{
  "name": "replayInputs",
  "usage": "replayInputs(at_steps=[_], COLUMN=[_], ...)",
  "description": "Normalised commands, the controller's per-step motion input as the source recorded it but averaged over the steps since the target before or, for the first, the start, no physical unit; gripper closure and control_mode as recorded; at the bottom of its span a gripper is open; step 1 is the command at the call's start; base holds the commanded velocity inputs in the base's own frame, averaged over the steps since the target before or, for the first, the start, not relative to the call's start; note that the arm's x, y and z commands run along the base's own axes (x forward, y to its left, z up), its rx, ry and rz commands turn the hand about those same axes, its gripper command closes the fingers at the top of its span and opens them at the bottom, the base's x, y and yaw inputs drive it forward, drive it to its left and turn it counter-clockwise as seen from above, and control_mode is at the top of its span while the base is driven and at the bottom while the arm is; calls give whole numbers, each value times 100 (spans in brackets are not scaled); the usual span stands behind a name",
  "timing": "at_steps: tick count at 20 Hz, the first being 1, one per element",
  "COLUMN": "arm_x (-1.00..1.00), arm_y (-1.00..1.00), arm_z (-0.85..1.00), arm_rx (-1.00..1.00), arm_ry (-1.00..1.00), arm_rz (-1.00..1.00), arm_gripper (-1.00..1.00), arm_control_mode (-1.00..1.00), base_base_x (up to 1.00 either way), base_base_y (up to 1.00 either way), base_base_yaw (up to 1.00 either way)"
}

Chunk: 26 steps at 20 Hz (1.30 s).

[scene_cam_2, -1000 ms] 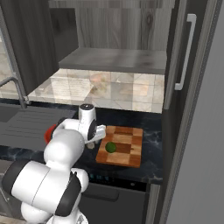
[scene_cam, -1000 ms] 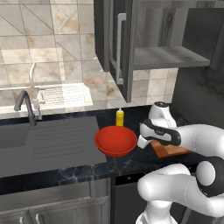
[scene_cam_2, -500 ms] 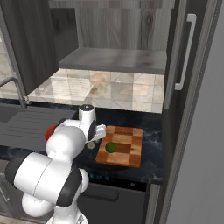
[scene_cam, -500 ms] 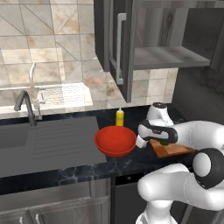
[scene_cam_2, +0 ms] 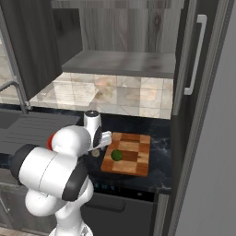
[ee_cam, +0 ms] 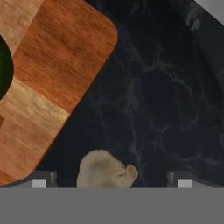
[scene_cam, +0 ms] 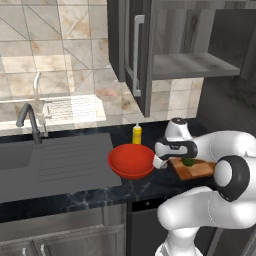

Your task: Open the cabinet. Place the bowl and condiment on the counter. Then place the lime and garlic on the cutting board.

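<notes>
The cabinet [scene_cam: 150,60] stands open, its shelf [scene_cam_2: 120,62] bare. On the counter [ee_cam: 153,100] rest the red bowl [scene_cam: 131,161] and, behind it, the yellow condiment [scene_cam: 136,134]. The lime [scene_cam_2: 116,155] lies on the cutting board [scene_cam_2: 131,156]. The garlic [ee_cam: 105,170] sits on the counter just off the board's left edge. My gripper [ee_cam: 111,180] is open, low over the counter, with the garlic between its fingertips [ee_cam: 41,179]; I see no contact. From the left base view the gripper [scene_cam: 160,162] hangs between the bowl and the cutting board [scene_cam: 195,170].
A grey sink and drainboard [scene_cam: 60,160] with a tap [scene_cam: 30,122] lie left of the bowl. The open cabinet door [scene_cam_2: 193,69] with its bar handle hangs at the right. A tall dark panel [scene_cam_2: 216,138] closes off the right side.
The hand has sunk a little toward the counter beside the board, and the elbow has swung. The jaws stayed open. Bowl, condiment and lime have not moved.
</notes>
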Motion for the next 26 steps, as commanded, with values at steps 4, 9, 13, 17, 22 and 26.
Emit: replayInputs(at_steps=[4, 9, 13, 17, 22, 26], arm_x=[1, 5, 6, 12, 14, 8], arm_y=[0, 0, 0, 0, 0, 0], arm_z=[-23, -14, -13, -13, -18, -21], arm_rx=[0, 0, 0, 0, 0, 0], arm_ry=[0, 0, 0, 0, 0, 0], arm_rz=[4, 4, 5, 7, 7, 7], arm_gripper=[-100, -100, -100, -100, -100, -100], arm_control_mode=[-100, -100, -100, -100, -100, -100], base_base_x=[0, 0, 0, 0, 0, 0], base_base_y=[0, 0, 0, 0, 0, 0], base_base_yaw=[0, 0, 0, 0, 0, 0])
